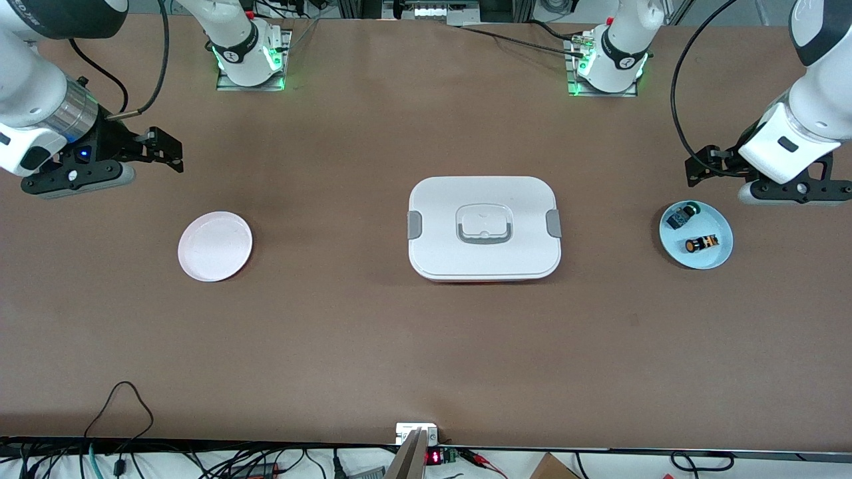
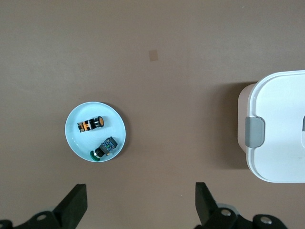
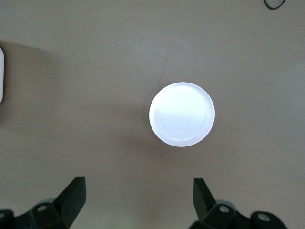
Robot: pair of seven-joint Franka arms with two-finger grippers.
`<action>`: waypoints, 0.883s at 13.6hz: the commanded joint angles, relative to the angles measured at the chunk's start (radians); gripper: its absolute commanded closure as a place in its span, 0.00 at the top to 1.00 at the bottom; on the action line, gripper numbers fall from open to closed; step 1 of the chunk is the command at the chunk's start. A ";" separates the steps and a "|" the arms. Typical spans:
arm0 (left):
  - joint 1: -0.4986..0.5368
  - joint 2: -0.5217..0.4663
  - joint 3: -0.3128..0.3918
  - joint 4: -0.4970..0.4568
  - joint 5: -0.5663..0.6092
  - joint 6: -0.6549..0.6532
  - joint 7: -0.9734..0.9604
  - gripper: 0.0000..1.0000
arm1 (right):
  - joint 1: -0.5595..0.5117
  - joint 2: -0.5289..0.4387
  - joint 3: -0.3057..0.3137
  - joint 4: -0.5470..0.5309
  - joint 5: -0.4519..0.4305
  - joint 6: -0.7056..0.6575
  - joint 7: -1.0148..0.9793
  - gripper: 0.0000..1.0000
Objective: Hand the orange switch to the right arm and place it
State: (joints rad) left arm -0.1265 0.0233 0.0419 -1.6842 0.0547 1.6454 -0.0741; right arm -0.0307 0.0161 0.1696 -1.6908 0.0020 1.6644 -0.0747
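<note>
The orange switch (image 1: 702,243) lies on its side on a light blue plate (image 1: 717,258) at the left arm's end of the table. It also shows in the left wrist view (image 2: 91,124) on the blue plate (image 2: 77,141). My left gripper (image 1: 697,166) hangs open and empty over the table beside that plate; in its wrist view (image 2: 141,200) the jaws stand wide apart. My right gripper (image 1: 170,150) is open and empty over the table at the right arm's end, near an empty white plate (image 1: 215,246). The right wrist view shows the gripper (image 3: 139,198) and the white plate (image 3: 181,114).
A small black switch with green-blue parts (image 1: 683,215) lies on the blue plate beside the orange one, also in the left wrist view (image 2: 105,148). A white lidded box (image 1: 484,228) with grey clips sits mid-table, and shows in the left wrist view (image 2: 279,126).
</note>
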 commanded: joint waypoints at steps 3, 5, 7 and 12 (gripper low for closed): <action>-0.001 0.027 0.006 0.031 -0.016 -0.030 -0.004 1.00 | -0.001 -0.008 0.005 0.002 0.004 -0.005 0.012 1.00; 0.007 0.075 0.013 0.031 -0.007 -0.030 -0.004 1.00 | -0.001 -0.008 0.005 0.003 0.004 -0.003 0.010 1.00; 0.046 0.092 0.018 0.020 -0.004 -0.038 0.007 1.00 | -0.001 -0.008 0.007 0.003 0.006 -0.003 0.012 1.00; 0.191 0.225 0.018 0.008 -0.001 0.014 0.048 1.00 | -0.001 -0.008 0.007 0.005 0.009 0.000 0.009 1.00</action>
State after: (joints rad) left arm 0.0171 0.1971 0.0645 -1.6911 0.0553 1.6356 -0.0498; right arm -0.0303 0.0160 0.1699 -1.6900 0.0020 1.6645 -0.0747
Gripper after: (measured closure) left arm 0.000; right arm 0.000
